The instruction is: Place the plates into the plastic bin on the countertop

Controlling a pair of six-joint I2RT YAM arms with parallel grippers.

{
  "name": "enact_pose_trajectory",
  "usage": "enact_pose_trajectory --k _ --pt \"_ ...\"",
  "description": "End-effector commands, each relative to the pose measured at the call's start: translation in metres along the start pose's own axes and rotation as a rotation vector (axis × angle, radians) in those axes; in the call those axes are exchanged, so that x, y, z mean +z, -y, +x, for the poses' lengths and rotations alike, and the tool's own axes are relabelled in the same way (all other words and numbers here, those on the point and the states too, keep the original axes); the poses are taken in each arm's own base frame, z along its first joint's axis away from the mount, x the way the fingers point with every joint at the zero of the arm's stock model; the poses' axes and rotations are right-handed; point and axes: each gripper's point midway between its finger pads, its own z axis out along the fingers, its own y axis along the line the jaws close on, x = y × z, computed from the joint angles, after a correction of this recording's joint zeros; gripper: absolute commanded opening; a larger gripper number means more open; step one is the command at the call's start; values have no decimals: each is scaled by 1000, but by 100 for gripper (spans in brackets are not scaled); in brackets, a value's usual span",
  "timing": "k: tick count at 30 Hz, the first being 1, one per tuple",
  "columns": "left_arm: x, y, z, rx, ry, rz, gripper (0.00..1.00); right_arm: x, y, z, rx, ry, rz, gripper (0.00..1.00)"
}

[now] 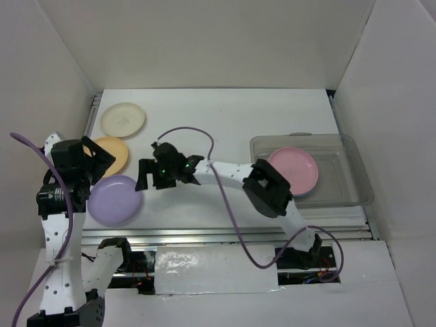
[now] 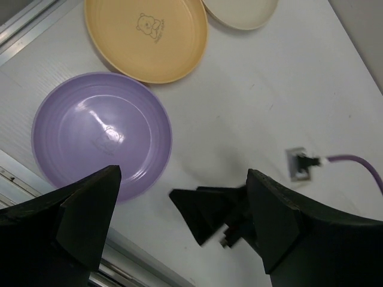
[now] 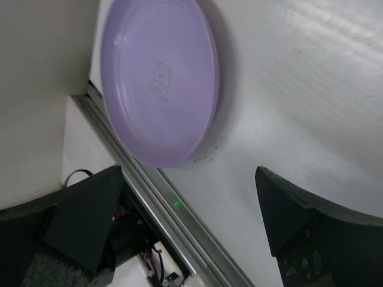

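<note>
The lavender plate (image 1: 114,199) lay flat near the worktop's (image 1: 225,116) near-left corner, its rim close to the front rail (image 3: 179,221). The orange plate (image 1: 112,153) sat just behind it and the cream plate (image 1: 122,119) further back along the left edge, the orange and lavender plates touching at their rims. A pink plate (image 1: 293,170) was already in the bin (image 1: 344,197), toward its left end. The bin sat by the right edge.

The right gripper (image 1: 146,167) had reached clear across to the lavender plate's right side, fingers spread wide with nothing in them. My guess is it was lining up on that rim, since the plate sits flat and the lip is the only thing to catch. The left gripper (image 1: 95,160) hovered over the touching rims of the orange and lavender plates, fingers also wide apart and empty, maybe ready to steady the plate or grab the next one.

The surface was plain white with metal rails on its edges, boxed in by white walls on three sides. A purple cable (image 1: 228,211) looped off the right arm.
</note>
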Motion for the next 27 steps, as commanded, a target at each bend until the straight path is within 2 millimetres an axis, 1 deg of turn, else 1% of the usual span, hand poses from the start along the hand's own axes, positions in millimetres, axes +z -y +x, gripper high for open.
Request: enact_pose_trajectory --k 1,2,3,4,5,7,8,11,12,16,17,19,20,21,22,24,26,27 --pt "-16 -3 -3 67 17 38 99 37 -22 8 29 -4 -27 100" --pt "-16 -4 -2 77 14 39 99 45 -21 13 34 -12 -17 100" --pt "-16 -4 0 99 3 47 99 52 -20 13 42 -15 -10 100" --pt "-13 -4 2 113 -10 43 99 65 -21 13 40 -18 -13 100" --pt "-12 -6 4 128 -21 38 99 72 -14 19 48 -38 18 100" --pt "-10 -4 9 146 -49 59 99 84 -9 15 62 -21 59 99" --pt "-10 -5 9 156 -56 57 99 86 2 20 79 -35 107 98" --pt "-14 0 5 168 -43 91 99 86 11 18 116 -27 143 89" --pt "-17 1 3 165 -36 99 99 84 19 14 125 -15 189 81" --pt "-24 5 -3 171 -18 126 99 83 29 17 135 -38 250 71" --pt "-25 5 -3 170 -15 129 99 83 31 19 132 -42 261 63" --pt "-25 8 -2 174 -20 145 99 82 40 22 136 -53 285 57" --pt "-23 8 -1 175 -27 146 99 83 41 25 135 -61 286 55" --pt "-21 8 1 176 -32 150 99 83 45 28 134 -70 289 55" --pt "-20 8 2 177 -36 152 99 85 43 32 136 -85 277 54" --pt "-17 7 5 181 -50 157 99 87 42 34 133 -93 265 49" --pt "-16 6 6 187 -54 156 99 88 41 39 133 -108 258 48" --pt "-16 6 5 188 -50 155 99 89 36 39 130 -102 242 46"
